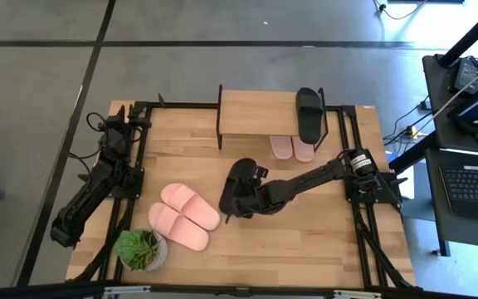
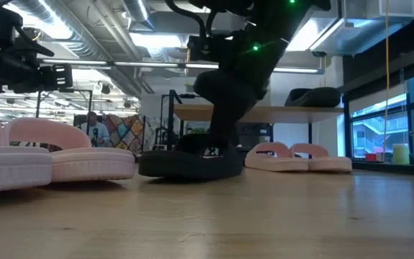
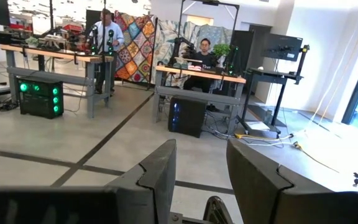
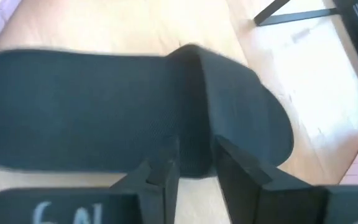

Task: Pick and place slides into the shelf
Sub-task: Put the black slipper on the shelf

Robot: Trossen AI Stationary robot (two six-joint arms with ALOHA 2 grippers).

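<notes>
The black slide [image 4: 135, 106], flat on the table [image 1: 305, 241], is straddled at its strap by the right gripper [image 4: 194, 165], fingers narrowly parted, not visibly clamped; slippage on lifting is judged possible.

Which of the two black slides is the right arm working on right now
The black slide on the table, mid-table under the right gripper, fingers at its strap. The other black slide lies on the shelf.

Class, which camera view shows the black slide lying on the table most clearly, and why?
The right wrist view: the black slide fills it, strap and footbed plain. The high view shows it mostly hidden under the right arm; the low view shows it side-on; the left wrist view misses it.
</notes>
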